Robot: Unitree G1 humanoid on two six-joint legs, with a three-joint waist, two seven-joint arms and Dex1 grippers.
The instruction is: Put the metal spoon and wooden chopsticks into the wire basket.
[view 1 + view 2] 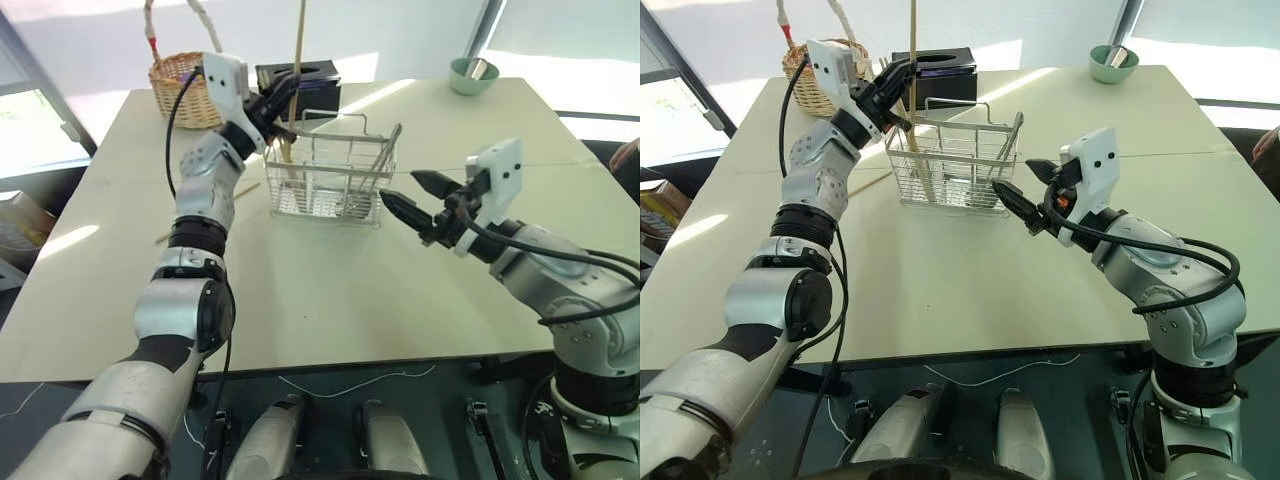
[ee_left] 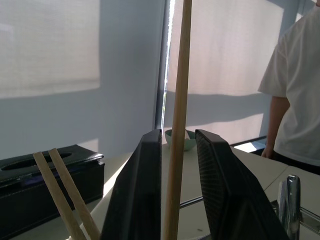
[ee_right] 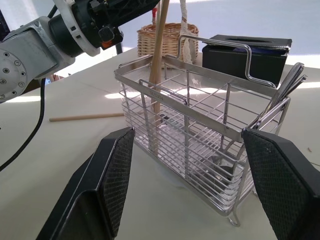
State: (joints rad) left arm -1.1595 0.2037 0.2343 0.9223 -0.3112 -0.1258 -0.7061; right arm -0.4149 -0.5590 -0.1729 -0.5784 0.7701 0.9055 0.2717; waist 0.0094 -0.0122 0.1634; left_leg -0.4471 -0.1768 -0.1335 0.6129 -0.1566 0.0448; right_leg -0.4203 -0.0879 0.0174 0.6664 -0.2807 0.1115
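One wooden chopstick (image 1: 297,75) stands upright in the wire basket (image 1: 330,178) at desk (image 1: 330,300) centre, between the left gripper (image 1: 279,100)'s slackened, parted fingers (image 2: 220,190). Another chopstick (image 3: 86,117) lies on the desk at the basket's 9 o'clock. Metal spoon (image 3: 287,85) leans inside the basket. Right gripper (image 1: 412,197), at 4 o'clock, fingers spread, empty.
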